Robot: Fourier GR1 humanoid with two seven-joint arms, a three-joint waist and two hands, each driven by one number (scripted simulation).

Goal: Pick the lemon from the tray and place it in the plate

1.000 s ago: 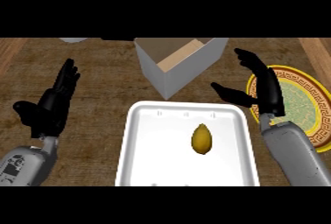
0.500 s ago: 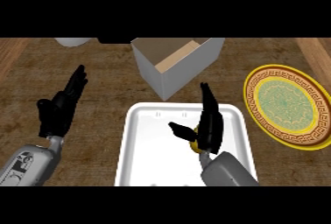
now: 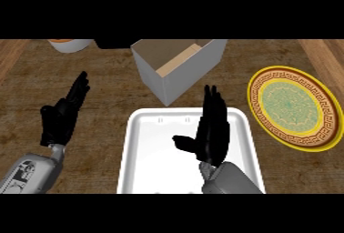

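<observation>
Right hand [image 3: 209,132] over the white tray [image 3: 151,154] — fingers straight, pointing away, thumb spread left, holding nothing. The lemon is hidden, so its position and long axis cannot be told. Left hand [image 3: 62,116] hovers open above the tabletop [image 3: 101,91]; plate [image 3: 295,107] at right.

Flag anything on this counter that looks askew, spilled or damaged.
Nothing stands out. The white tray lies flat, the plate is bare and whole, and the open box stands upright. The right hand hides the lemon, so its state cannot be judged.
</observation>
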